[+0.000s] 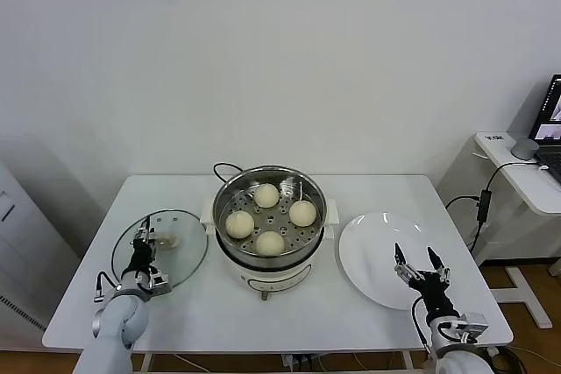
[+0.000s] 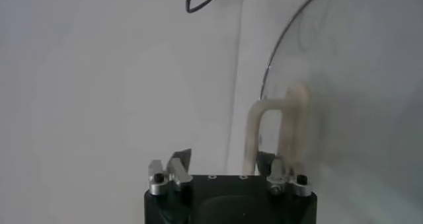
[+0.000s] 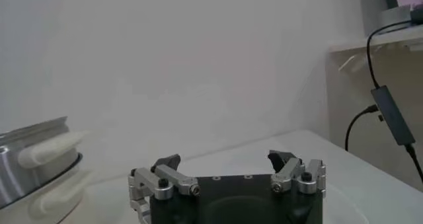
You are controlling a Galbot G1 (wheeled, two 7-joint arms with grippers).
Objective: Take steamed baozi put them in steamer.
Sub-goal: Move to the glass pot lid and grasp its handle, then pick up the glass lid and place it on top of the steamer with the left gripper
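Steamed baozi (image 1: 270, 243), four, sit in the steamer (image 1: 269, 183). Left tool (image 1: 143, 238) closing on the glass lid's handle (image 2: 274, 129); right tool (image 1: 419, 264) released above the plate (image 1: 368, 243).

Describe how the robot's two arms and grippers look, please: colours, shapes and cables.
Both arms are pale grey and rounded. The left gripper and the right gripper have black bodies, black pointed fingers and silver metal brackets with dark screws. Thin black cables loop at each wrist.
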